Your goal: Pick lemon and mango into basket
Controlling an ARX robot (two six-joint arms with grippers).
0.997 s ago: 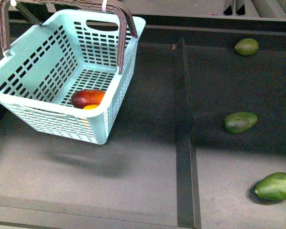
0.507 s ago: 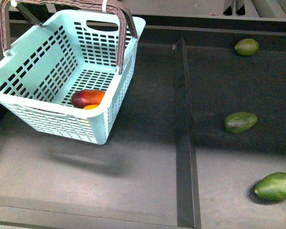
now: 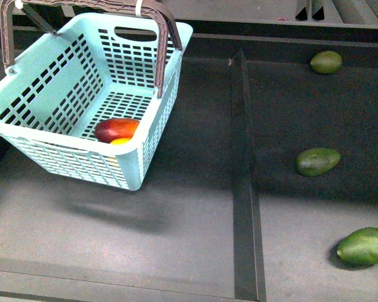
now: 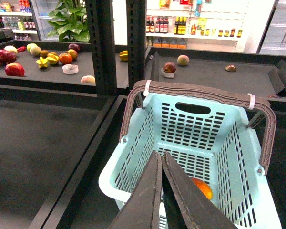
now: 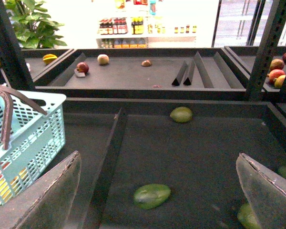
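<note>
Dark shelf (image 3: pixel 195 207), basket (image 3: pixel 157 126), four green mangoes (image 3: pixel 317 161)

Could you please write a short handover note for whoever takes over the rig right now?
Left gripper: shut, empty, above the light turquoise slotted plastic basket with brown swing handles.
Right gripper: open, empty, over the dark shelf where green mangoes lie, one between its fingers in view.
Dark red oblong mango: lying on the basket floor.
Small yellow-orange lemon: beside it in the basket, mostly hidden by the near wall.
Done: both fruits are in the basket.
Left: nothing to pick, as far as these views show; the four green mangoes are not part of the job.
</note>
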